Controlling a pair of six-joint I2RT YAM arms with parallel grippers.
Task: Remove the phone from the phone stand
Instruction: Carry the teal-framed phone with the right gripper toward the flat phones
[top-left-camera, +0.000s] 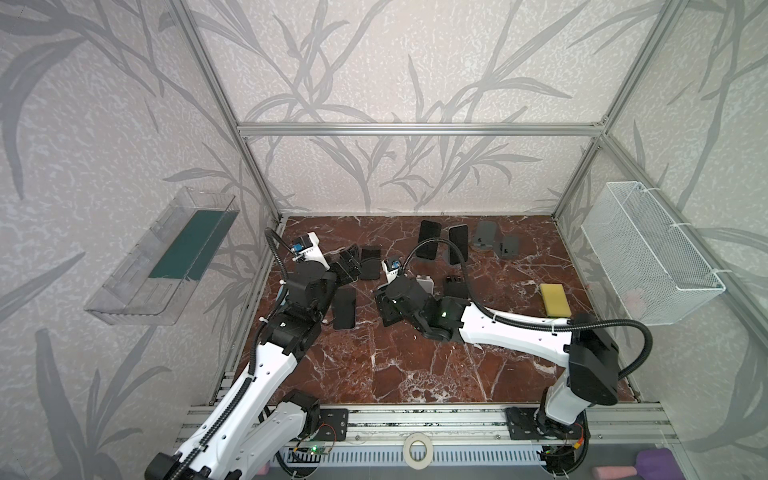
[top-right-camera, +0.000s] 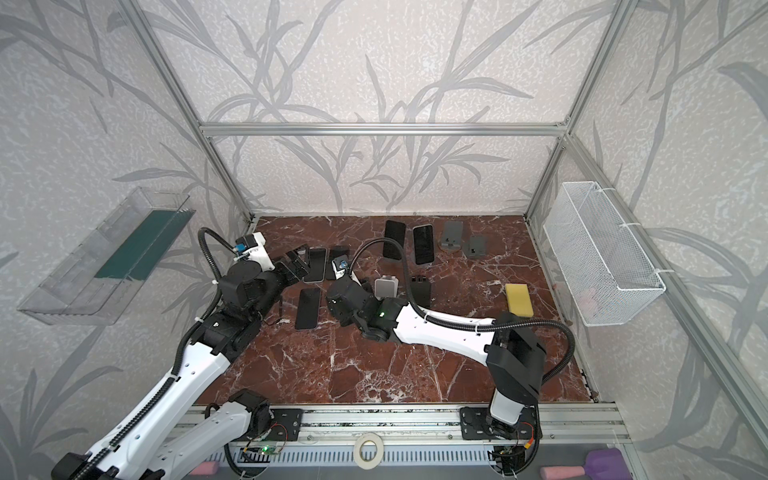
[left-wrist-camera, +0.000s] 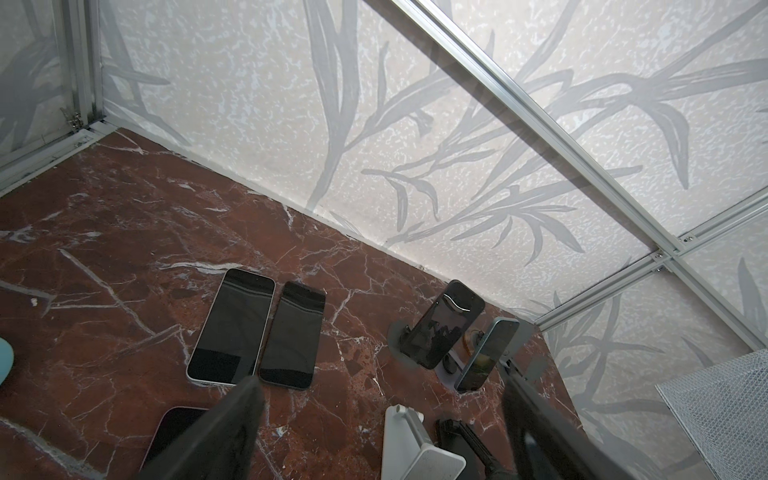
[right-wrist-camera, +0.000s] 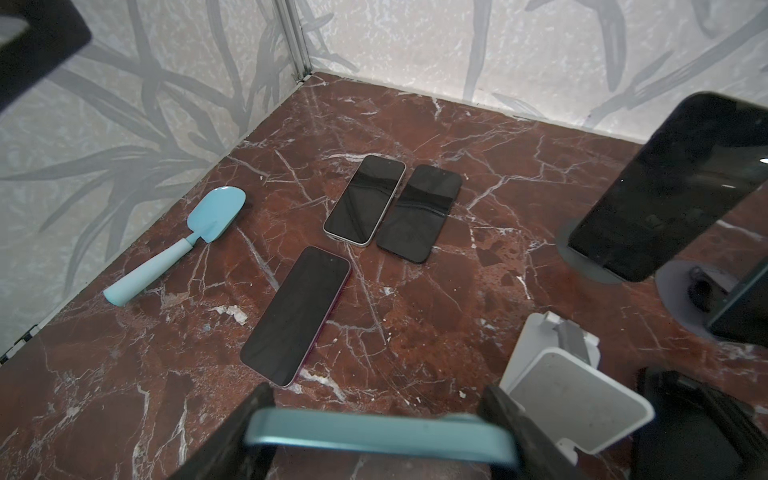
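Note:
My right gripper (right-wrist-camera: 376, 409) is shut on a teal-edged phone (right-wrist-camera: 374, 432), its black fingers (right-wrist-camera: 245, 419) on the two long sides, low over the floor. It is beside an empty white phone stand (right-wrist-camera: 573, 399). In both top views that gripper (top-left-camera: 388, 309) sits mid-floor and hides the phone. Two dark phones (top-left-camera: 428, 245) (top-left-camera: 457, 246) lean on stands at the back. My left gripper (left-wrist-camera: 379, 386) is open with nothing between its fingers. In a top view it (top-left-camera: 349, 266) is at the left, over the flat phones.
Three phones lie flat: a white-edged one (right-wrist-camera: 365, 201), a black one (right-wrist-camera: 419, 212) and a pink-edged one (right-wrist-camera: 297, 316). A blue spade (right-wrist-camera: 183, 245) lies by the left wall. An empty black stand (top-left-camera: 455, 286), two grey stands (top-left-camera: 484, 235) and a yellow sponge (top-left-camera: 555, 299) stand to the right.

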